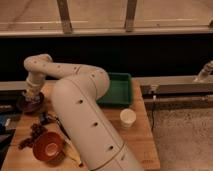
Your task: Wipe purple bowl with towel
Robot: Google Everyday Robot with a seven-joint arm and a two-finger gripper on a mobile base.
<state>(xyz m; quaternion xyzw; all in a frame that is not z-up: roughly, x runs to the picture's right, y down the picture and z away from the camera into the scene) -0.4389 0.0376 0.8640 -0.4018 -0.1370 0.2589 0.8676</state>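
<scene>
The purple bowl (25,105) sits at the table's far left edge, dark and round. My arm sweeps up from the bottom centre and bends left. Its gripper (31,96) points down above the bowl. I cannot make out the towel as separate from the gripper's pale tip, and whether it is held there does not show.
An orange-red bowl (47,146) stands at the front left, with dark small objects (37,127) behind it and a yellowish item (71,152) beside it. A green tray (118,89) lies at the back centre and a white cup (128,118) in front of it. The table's right edge (148,130) drops to the floor.
</scene>
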